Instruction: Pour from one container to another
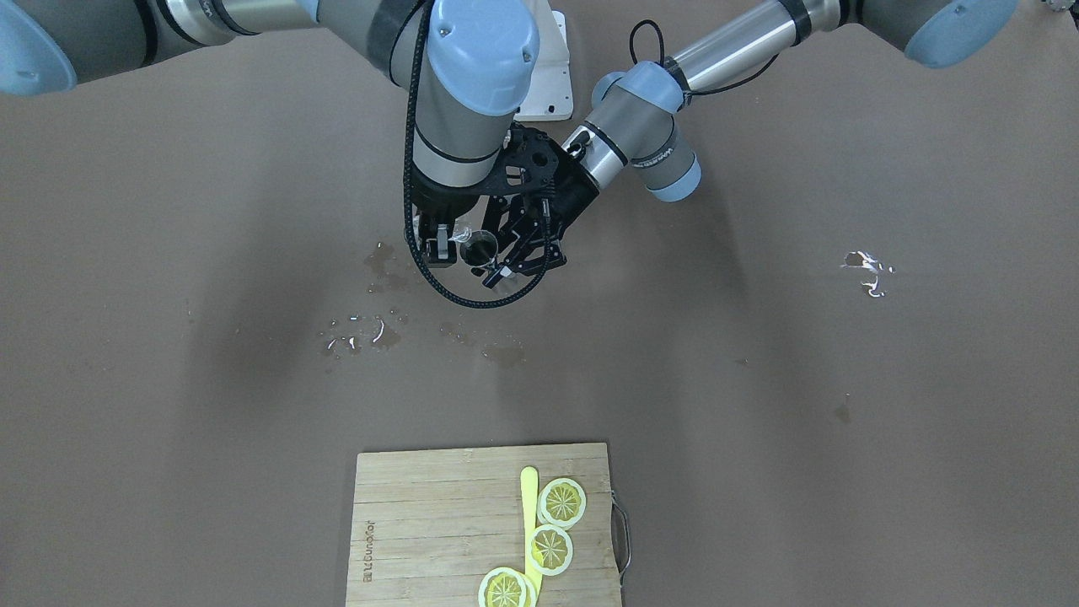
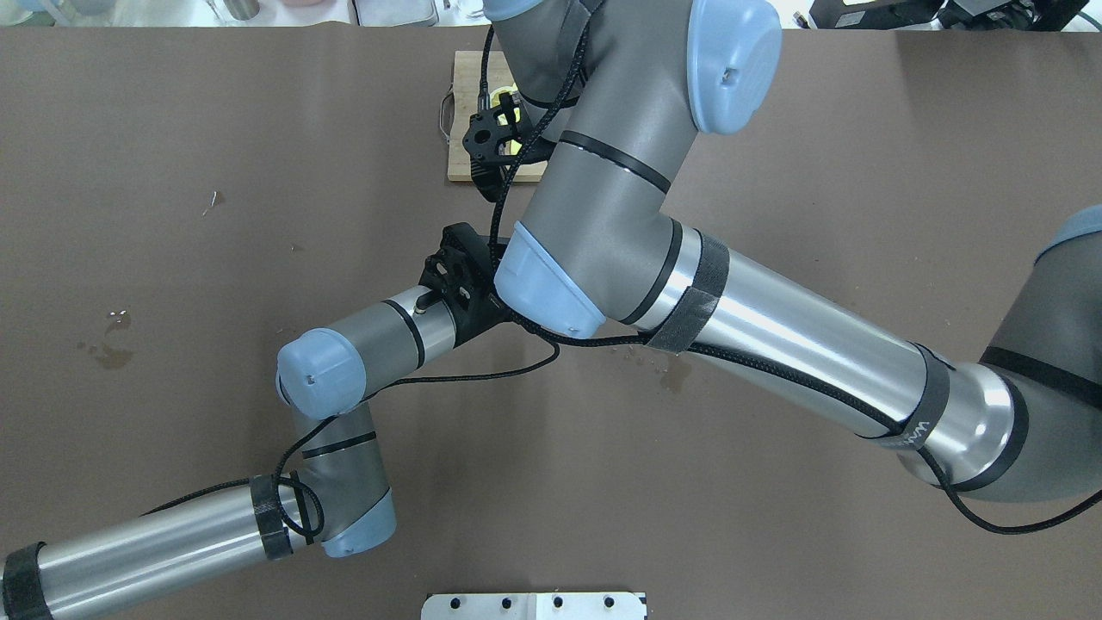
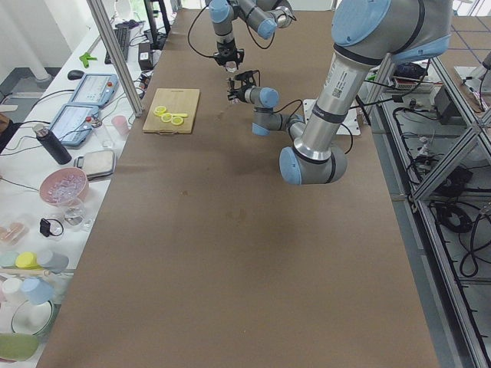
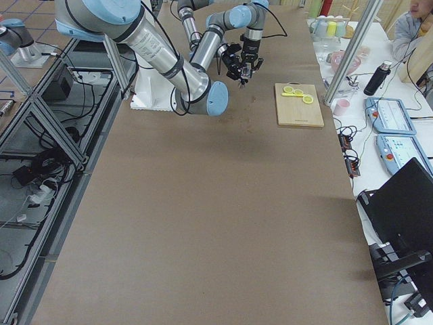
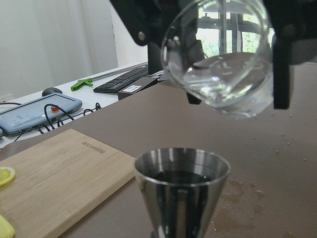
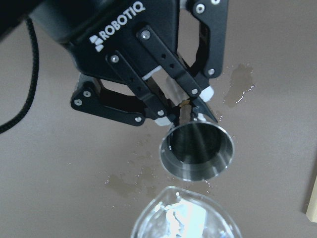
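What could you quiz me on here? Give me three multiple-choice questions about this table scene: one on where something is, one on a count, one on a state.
1. Where is the clear glass?
A. Upside down on the table.
B. Tilted above the metal jigger.
C. Standing on the table.

2. How many lemon slices lie on the wooden board?
A. One.
B. Five.
C. Three.

3. What state is the metal jigger in?
A. Gripped mouth-up by the left gripper.
B. Lying on its side.
C. Upside down on the board.

Answers:
1 B: the left wrist view shows the glass leaning over the jigger's mouth.
2 C: the front-facing view shows three slices on the board.
3 A: the right wrist view shows the gripper pinching the jigger's waist, open mouth up.
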Available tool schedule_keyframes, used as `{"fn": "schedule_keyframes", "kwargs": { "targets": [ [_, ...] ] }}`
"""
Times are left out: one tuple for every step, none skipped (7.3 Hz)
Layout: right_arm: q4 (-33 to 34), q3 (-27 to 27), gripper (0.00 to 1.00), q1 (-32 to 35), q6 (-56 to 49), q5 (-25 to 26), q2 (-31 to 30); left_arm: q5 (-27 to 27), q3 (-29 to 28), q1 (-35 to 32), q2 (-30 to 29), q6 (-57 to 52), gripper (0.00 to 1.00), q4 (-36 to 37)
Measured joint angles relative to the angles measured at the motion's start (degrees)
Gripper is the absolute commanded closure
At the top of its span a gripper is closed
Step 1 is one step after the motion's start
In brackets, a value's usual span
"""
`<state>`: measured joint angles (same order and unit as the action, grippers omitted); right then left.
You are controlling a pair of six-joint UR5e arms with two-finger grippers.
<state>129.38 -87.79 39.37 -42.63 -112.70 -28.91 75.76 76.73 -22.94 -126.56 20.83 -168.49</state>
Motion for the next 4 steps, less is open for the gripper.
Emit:
{"fn": "schedule_keyframes", "kwargs": {
  "targets": [
    [0.7,0.2,1.0,-0.1,0.0,0.1,0.2,0.0,0.0,0.0,0.0,0.0,1.0,0.0],
    [1.2,0.4,1.0,-0.3,0.0,0.2,0.4,0.0,0.0,0.0,0.0,0.0,1.0,0.0],
    [1.6,0.8,1.0,-0.5,0.0,0.3,0.5,0.0,0.0,0.0,0.0,0.0,1.0,0.0],
    [2.0,1.4,1.0,-0.6,0.0,0.3,0.8,0.0,0.0,0.0,0.0,0.0,1.0,0.0]
  ]
}}
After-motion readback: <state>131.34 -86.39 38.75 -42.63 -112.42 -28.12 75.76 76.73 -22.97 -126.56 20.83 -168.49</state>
